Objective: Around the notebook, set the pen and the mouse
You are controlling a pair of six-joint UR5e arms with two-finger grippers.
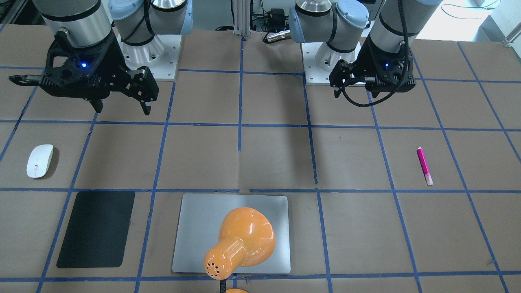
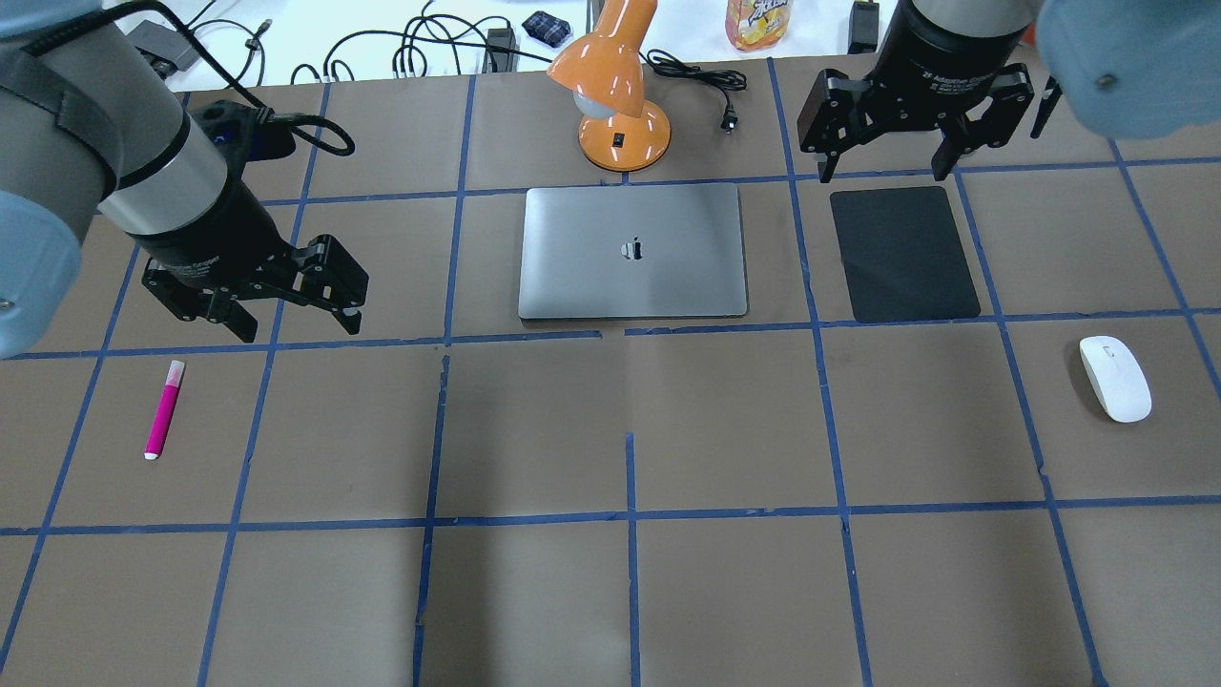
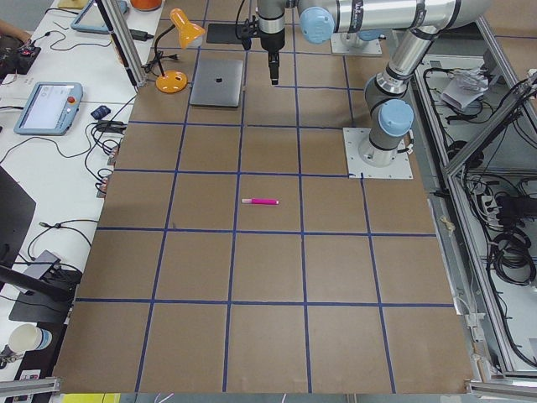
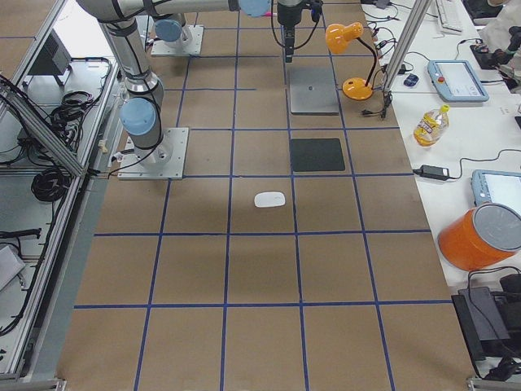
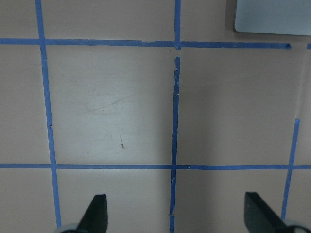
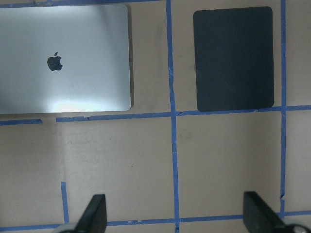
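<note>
The notebook (image 2: 632, 250) is seen closed and flat on the table (image 2: 725, 429), in the middle of the far part. The pen (image 2: 164, 408) is laid on the robot's left side, inside one taped square, well apart from the notebook. The mouse (image 2: 1114, 378) is laid on the robot's right side, also well apart from the notebook. A black mat (image 2: 903, 254) is placed between them, near the notebook but not touching it.

The left gripper (image 2: 298, 324) is held above the table, near the pen and a little nearer to the robot than it. Its fingers are spread wide and nothing is grasped; in the left wrist view only bare table is seen between them. The right gripper (image 2: 882, 172) is held above bare table, nearer to the robot than the black mat, also spread wide and empty.

An orange lamp (image 2: 622, 134) is stood just beyond the far edge of the notebook, and its shade is hung over the notebook.

On the side bench a bottle (image 4: 430, 124) is laid, with a yellow liquid in it. An orange drum (image 4: 480, 236) is closed by a grey lid, so its content cannot be told. What is in the paper cup (image 3: 25, 338) cannot be told either.
</note>
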